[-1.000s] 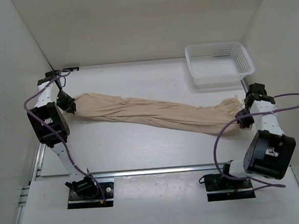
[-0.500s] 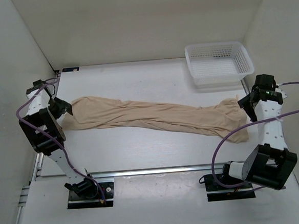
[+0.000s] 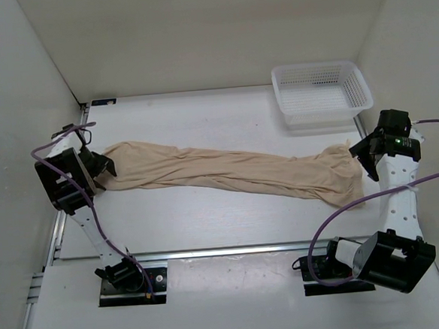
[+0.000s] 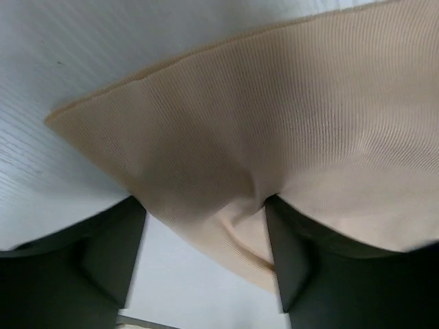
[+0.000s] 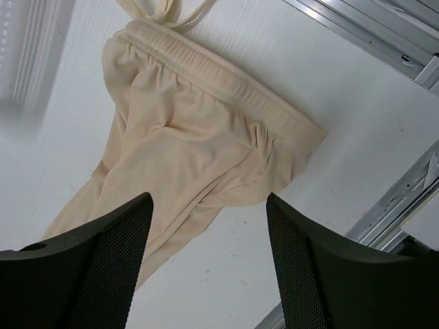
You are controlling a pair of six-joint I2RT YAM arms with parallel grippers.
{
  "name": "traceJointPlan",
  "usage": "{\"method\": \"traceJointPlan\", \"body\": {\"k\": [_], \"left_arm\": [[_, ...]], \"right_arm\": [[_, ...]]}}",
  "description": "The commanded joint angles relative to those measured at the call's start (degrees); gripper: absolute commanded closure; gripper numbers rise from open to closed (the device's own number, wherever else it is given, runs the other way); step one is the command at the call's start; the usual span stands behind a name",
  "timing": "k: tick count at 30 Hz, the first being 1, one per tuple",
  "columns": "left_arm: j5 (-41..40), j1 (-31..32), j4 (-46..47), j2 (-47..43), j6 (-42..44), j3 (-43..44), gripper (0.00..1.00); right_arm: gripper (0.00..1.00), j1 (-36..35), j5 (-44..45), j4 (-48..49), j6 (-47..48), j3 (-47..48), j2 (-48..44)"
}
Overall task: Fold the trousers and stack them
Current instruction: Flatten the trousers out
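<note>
The left pincer [image 4: 206, 229] and right pincer [image 5: 209, 223] are hanging apart, gripping nothing. The trousers [image 3: 227, 171] are lying wrinkled and slanted, so a shallow grab is risking pinching one layer and folding crookedly.

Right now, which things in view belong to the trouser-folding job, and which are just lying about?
Job:
- trousers, stretched out flat on the table
- left gripper, open at the leg end
- right gripper, open over the waistband

Lying about:
- basket, far right corner
</note>
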State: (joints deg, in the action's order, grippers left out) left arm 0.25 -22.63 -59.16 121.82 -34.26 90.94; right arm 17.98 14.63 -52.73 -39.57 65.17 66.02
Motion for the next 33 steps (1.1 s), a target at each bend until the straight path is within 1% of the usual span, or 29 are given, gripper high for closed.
{"method": "traceJointPlan", "body": {"k": [1,2,3,4,5,6,8,10,12,14,16,20,21,23,24,26,27,29,30,32,33], "left_arm": [[-0.60,0.22,1.76,1.92,-1.51,2.92,0.27],[-1.12,0.22,1.76,3.06,-1.51,4.15,0.36],[-1.65,0.22,1.07,3.07,-2.03,4.94,0.46],[-2.44,0.22,1.06,3.77,-2.04,6.61,0.69],[-2.45,0.22,-0.16,3.78,-2.04,7.49,0.83],[-3.23,-0.30,-0.69,3.78,-2.04,8.55,0.90],[-5.17,-0.31,-1.65,2.46,-2.04,11.53,0.90],[-7.10,1.09,-2.45,-0.43,-2.04,13.47,0.90],[-10.35,3.46,-3.94,-3.59,-1.42,16.89,0.90],[-12.46,6.09,-5.52,-5.44,0.94,20.40,0.90],[-13.00,8.03,-6.76,-7.81,2.26,22.87,0.90],[-15.18,14.00,-9.13,-11.95,5.87,28.41,0.90],[-15.98,17.85,-9.14,-12.83,6.74,29.72,0.90],[-16.51,22.70,-9.66,-15.46,7.53,30.35,0.90],[-17.73,28.46,-9.66,-16.17,7.54,30.35,0.90],[-17.74,34.64,-11.06,-16.70,6.76,29.83,0.90],[-18.26,41.11,-11.07,-17.22,5.45,27.65,0.90],[-19.49,47.56,-11.94,-16.71,2.90,25.71,0.90],[-19.50,53.60,-12.47,-16.70,0.27,24.39,0.90],[-19.50,59.25,-12.48,-15.04,-2.99,19.91,0.90],[-18.63,61.89,-12.48,-14.42,-4.48,18.50,0.86]], "right_arm": [[0.28,-0.14,-0.75,-0.71,1.16,2.25,-0.98],[0.28,-0.14,-0.75,-0.71,1.16,2.85,-0.98],[0.28,-0.14,-1.27,-0.71,1.16,2.86,-0.46],[0.28,-0.14,-1.27,-0.71,1.16,3.38,-0.45],[0.28,-0.14,-1.27,-1.23,1.16,3.39,-0.45],[0.28,-0.14,-1.27,-1.23,1.16,3.39,-0.45],[0.28,-0.14,-1.88,-1.23,1.16,3.39,-0.97],[0.28,-0.14,-2.59,-1.23,1.16,3.39,-1.51],[0.28,-0.14,-2.59,-1.76,1.16,3.39,-2.03],[0.28,-0.14,-2.59,-2.28,1.69,3.39,-2.65],[0.28,-0.14,-2.59,-2.29,1.69,3.39,-3.18],[0.28,-0.14,-3.64,-2.29,1.69,3.91,-3.70],[0.28,-0.14,-3.65,-2.29,1.69,3.92,-4.23],[0.28,-0.66,-3.65,-2.29,1.69,3.92,-4.23],[0.28,-0.66,-3.65,-2.29,1.69,3.92,-4.23],[0.28,-0.66,-3.65,-2.82,1.69,3.92,-4.76],[0.28,-0.66,-4.17,-2.82,1.69,3.92,-4.76],[0.28,-0.66,-4.17,-2.82,1.69,3.92,-5.37],[0.28,-0.66,-4.17,-2.82,1.69,3.92,-5.90],[0.28,-0.66,-4.17,-2.82,1.69,3.92,-6.60],[0.28,-0.66,-3.65,-2.82,1.69,3.92,-6.60]]}}
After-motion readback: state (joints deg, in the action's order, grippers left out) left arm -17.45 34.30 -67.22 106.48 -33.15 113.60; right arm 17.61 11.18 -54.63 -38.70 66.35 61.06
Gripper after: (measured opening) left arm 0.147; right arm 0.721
